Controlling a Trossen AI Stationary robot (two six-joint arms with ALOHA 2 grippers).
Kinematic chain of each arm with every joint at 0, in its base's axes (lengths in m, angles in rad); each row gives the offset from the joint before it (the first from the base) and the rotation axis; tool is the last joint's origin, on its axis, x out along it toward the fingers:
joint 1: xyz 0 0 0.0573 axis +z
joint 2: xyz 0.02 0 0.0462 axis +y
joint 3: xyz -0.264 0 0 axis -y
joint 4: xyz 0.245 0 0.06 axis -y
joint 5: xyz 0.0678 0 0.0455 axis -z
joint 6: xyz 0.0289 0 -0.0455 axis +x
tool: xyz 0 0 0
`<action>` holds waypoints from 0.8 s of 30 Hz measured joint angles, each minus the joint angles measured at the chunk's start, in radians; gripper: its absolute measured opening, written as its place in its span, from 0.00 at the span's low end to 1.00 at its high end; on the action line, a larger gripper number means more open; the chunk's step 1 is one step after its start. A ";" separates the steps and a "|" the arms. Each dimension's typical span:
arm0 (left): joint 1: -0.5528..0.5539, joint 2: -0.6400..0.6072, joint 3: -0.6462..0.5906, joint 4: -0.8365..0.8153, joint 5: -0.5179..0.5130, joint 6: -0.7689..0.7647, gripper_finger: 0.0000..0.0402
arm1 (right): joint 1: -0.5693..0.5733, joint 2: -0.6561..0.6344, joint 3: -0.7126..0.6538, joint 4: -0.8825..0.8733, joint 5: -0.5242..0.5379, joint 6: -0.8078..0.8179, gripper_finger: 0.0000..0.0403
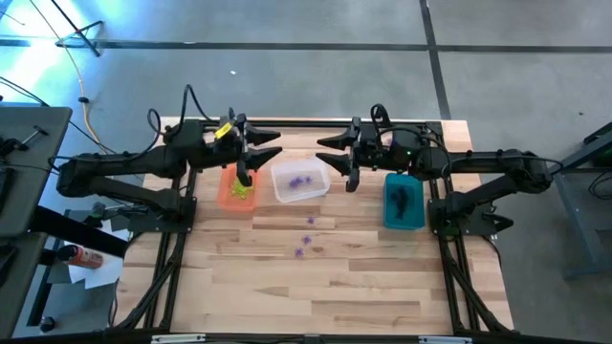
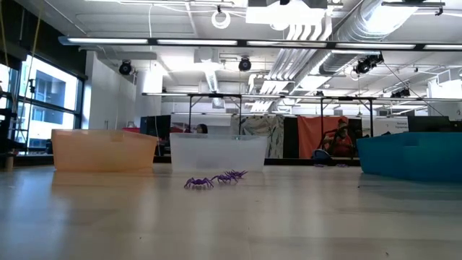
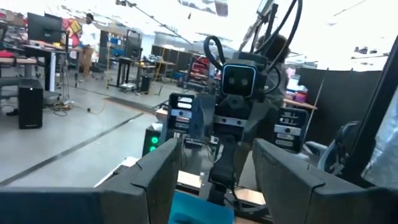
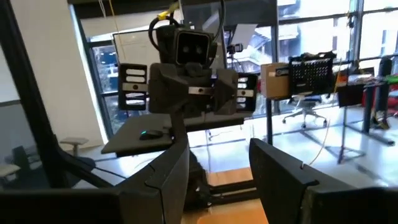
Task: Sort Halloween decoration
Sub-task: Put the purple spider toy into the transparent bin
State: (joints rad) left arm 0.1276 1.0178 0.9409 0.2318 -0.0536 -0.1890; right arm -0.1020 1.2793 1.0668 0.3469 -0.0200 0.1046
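Note:
Three purple Halloween decoration trinkets (image 1: 307, 238) lie loose on the wooden table in front of the bins; they also show in the low view (image 2: 215, 180). More purple ones lie in the clear bin (image 1: 299, 181), yellow-green ones in the orange bin (image 1: 236, 190), and black ones in the teal bin (image 1: 404, 202). My left gripper (image 1: 277, 145) hangs open and level above the gap between the orange and clear bins, with nothing between its fingers (image 3: 155, 180). My right gripper (image 1: 321, 153) faces it, open and bare (image 4: 217, 177), high above the clear bin's right side.
The three bins stand in a row across the table's far half (image 2: 105, 150) (image 2: 216, 153) (image 2: 411, 155). The near half of the table (image 1: 316, 296) is bare wood but for two of the loose purple trinkets. A side table with small items (image 1: 86, 256) stands left of the table.

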 joint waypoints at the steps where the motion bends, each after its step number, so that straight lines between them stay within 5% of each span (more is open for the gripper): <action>1: 0.000 0.003 0.000 0.001 -0.001 0.000 0.47 | 0.000 0.000 0.000 -0.003 -0.004 0.008 0.41; 6: 0.000 0.004 -0.001 0.003 -0.001 0.000 0.47 | 0.004 0.000 0.000 -0.112 -0.081 0.097 0.41; 13: 0.000 0.005 -0.001 -0.001 0.000 -0.053 0.47 | 0.092 0.082 0.000 -0.490 -0.097 0.251 0.41; 24: 0.000 0.005 -0.001 0.002 -0.001 -0.053 0.47 | 0.202 0.403 0.000 -0.551 0.020 -0.230 0.41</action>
State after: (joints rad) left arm 0.1280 1.0225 0.9398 0.2337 -0.0547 -0.2424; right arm 0.0999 1.6825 1.0672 -0.2045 -0.0001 -0.1258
